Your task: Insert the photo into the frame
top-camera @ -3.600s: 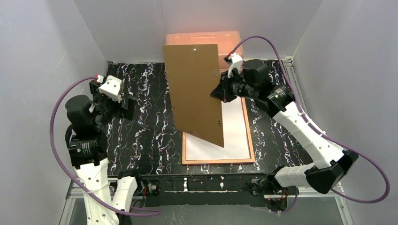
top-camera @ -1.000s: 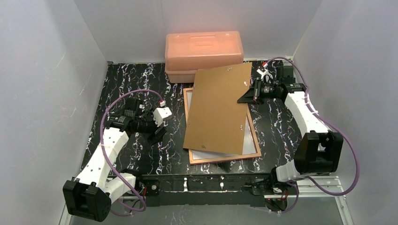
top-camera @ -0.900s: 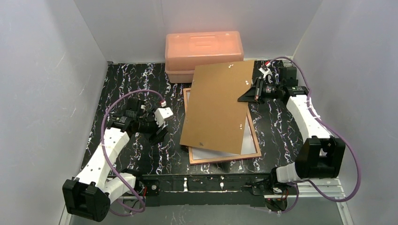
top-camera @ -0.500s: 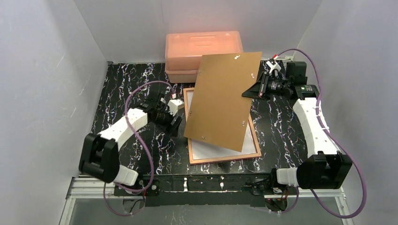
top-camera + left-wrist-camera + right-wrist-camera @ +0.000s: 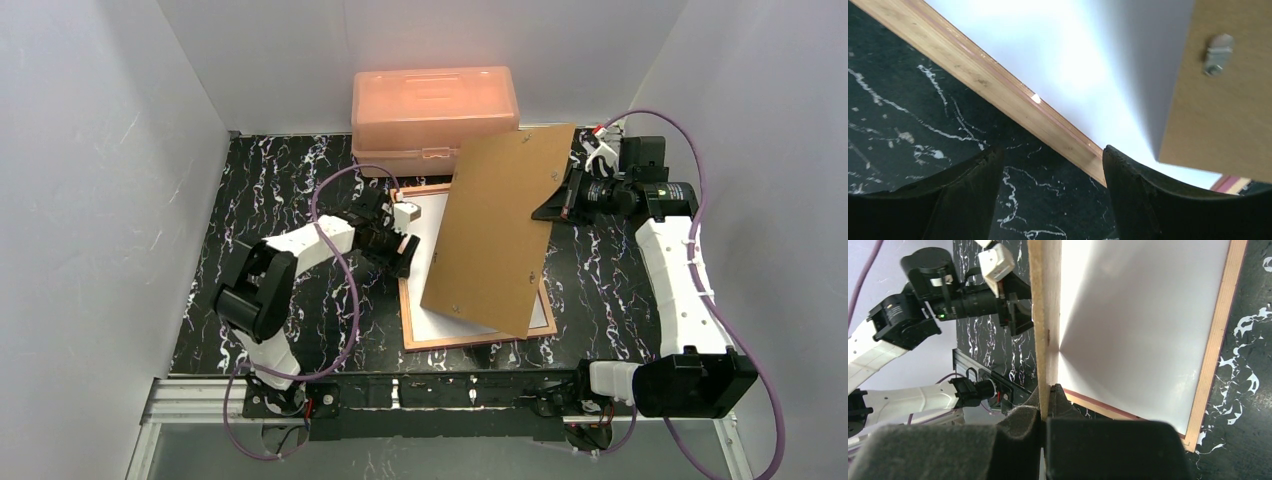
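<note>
The frame (image 5: 470, 341) lies face down on the black marble table, its tan-orange back edge up. Inside it lies a white sheet (image 5: 432, 232), the photo's plain reverse; its printed side is hidden. My right gripper (image 5: 562, 203) is shut on the right edge of the brown backing board (image 5: 500, 230) and holds it tilted above the frame's right part. In the right wrist view the pads (image 5: 1018, 427) pinch the board's edge (image 5: 1044, 315) over the white sheet (image 5: 1143, 330). My left gripper (image 5: 403, 245) is open and empty at the frame's left rail (image 5: 998, 87), low over the table.
A salmon-pink lidded box (image 5: 435, 105) stands at the back, just behind the frame. White walls close in the left, back and right sides. A turn clip (image 5: 1217, 52) shows on the board's upper face in the left wrist view.
My right gripper has swung the backing board to the right and brought it lower, still over part of the white sheet. My left arm has reached in to the frame's left edge.
</note>
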Robot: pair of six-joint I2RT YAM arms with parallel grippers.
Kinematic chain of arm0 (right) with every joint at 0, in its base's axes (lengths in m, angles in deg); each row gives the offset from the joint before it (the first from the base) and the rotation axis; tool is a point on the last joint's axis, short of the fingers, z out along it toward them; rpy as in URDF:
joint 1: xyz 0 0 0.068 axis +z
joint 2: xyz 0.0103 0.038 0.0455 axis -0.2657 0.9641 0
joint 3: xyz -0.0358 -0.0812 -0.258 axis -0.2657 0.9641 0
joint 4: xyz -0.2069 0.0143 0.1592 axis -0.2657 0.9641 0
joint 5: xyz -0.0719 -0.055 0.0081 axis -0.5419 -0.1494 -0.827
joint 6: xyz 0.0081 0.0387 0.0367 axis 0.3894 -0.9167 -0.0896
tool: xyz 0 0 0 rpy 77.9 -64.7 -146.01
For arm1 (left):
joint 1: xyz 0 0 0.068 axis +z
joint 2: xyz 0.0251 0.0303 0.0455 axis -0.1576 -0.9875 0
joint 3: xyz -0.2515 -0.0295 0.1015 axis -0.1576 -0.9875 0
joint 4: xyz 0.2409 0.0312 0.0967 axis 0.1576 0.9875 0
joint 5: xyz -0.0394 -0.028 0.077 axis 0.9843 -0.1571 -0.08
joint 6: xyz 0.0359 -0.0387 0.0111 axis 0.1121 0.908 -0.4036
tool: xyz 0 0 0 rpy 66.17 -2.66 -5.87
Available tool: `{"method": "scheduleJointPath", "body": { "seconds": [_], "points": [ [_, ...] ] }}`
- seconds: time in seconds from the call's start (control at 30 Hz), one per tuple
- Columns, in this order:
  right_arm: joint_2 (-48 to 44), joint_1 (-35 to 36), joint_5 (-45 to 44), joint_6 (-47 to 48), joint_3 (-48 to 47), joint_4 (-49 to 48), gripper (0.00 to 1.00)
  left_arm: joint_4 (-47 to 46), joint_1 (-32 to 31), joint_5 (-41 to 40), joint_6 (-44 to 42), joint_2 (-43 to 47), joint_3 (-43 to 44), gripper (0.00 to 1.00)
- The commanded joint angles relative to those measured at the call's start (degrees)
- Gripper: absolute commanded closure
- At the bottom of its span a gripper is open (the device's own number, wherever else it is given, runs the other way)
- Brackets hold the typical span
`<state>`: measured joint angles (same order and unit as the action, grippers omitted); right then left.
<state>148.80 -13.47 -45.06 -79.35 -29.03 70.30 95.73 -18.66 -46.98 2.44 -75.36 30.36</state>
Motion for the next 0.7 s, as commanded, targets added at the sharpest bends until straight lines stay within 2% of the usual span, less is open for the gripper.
{"method": "scheduleJointPath", "body": {
  "seconds": [0.0,0.07,0.17,0.33,0.47,0.67],
  "points": [
    [-1.6,-0.2,5.3,-1.2,-2.3,-2.2,0.99,-0.6,-1.2,-4.6,0.3,-3.0,1.2,0.33],
    [-1.8,-0.2,7.4,-2.3,-1.5,-3.5,0.99,-0.7,-1.3,-5.4,0.0,-4.2,1.4,0.37],
    [-2.2,-0.2,10.0,-4.8,-0.6,-6.9,0.99,-0.2,-1.3,-7.2,-0.2,-5.1,1.9,0.48],
    [-3.9,-0.2,14.8,-12.2,3.3,-16.7,0.99,1.3,-1.2,-9.7,-1.1,-4.6,1.9,0.65],
    [-4.1,-0.2,15.8,-13.7,5.0,-18.9,0.99,2.0,-1.0,-12.3,-2.7,-3.6,0.6,0.71],
    [-4.3,-0.2,16.9,-14.4,8.0,-21.2,0.99,3.2,2.0,-11.1,-5.0,0.9,-2.3,0.75]
  ]
}}
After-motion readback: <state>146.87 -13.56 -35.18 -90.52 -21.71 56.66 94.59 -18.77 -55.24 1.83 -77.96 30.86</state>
